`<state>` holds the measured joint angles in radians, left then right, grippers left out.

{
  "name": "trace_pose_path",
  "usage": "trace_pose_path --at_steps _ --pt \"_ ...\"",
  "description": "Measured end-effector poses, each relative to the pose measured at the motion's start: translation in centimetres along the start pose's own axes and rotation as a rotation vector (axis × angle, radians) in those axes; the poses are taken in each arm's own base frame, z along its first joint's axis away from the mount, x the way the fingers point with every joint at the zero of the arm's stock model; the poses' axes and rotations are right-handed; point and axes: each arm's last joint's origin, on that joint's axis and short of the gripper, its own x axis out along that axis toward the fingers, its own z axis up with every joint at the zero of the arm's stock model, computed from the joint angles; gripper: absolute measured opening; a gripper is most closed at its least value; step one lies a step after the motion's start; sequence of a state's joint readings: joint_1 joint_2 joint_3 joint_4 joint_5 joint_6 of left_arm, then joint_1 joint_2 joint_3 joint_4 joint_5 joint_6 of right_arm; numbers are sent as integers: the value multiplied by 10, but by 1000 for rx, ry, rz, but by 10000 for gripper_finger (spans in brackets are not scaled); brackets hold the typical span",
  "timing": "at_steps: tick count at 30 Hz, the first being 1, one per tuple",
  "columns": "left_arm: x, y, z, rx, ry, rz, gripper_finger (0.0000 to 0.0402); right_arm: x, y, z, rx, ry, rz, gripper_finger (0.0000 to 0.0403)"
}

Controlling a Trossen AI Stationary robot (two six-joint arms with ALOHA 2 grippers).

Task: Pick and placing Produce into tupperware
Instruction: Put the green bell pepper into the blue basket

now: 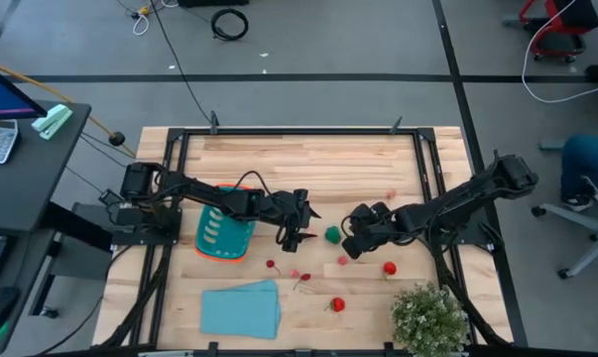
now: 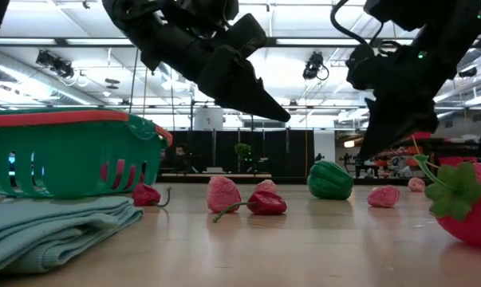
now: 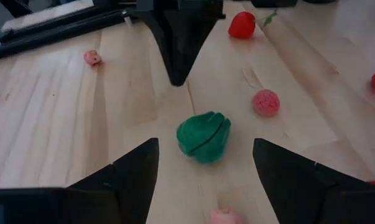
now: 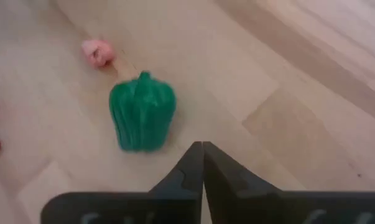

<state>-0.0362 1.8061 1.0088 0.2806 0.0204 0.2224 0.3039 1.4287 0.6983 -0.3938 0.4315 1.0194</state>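
The produce is scattered on the table; the green pepper [image 1: 332,235] rests on its side, and small red and pink pieces [image 1: 297,275] lie nearer the near edge. The teal tupperware [image 1: 224,236] with an orange rim stands left of them. My left gripper [image 3: 204,144] is open and hangs just left of the pepper [image 3: 204,137], without touching it. My right gripper [image 4: 203,155] is shut and hovers just right of the pepper [image 4: 142,115], pointing toward it. In the low view both grippers are above the table.
A folded light-blue cloth [image 1: 241,307] lies near the table's near edge, with a bushy potted plant [image 1: 429,317] at the near right corner. A strawberry [image 1: 338,304] and a red piece [image 1: 389,268] lie between them. Black frame rails [image 1: 422,169] border the table.
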Motion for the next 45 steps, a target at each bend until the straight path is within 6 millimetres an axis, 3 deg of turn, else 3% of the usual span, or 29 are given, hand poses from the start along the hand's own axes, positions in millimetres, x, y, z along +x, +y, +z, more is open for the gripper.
trace_pose_path --at_steps 11,16,26,35,45 --pt "0 -1 0 -47 0 -2 260 15 19 -7 12 -51 90 6" --pt "2 -1 -2 -54 3 -3 260 23 18 -7 13 -39 63 10" --pt "24 -6 -26 -55 75 -17 258 52 12 -7 44 -15 2 4" --pt "26 -11 -25 -47 52 -24 258 65 18 7 40 -89 91 3" --pt "26 -32 -21 -20 49 -71 259 66 24 23 28 -159 212 3"
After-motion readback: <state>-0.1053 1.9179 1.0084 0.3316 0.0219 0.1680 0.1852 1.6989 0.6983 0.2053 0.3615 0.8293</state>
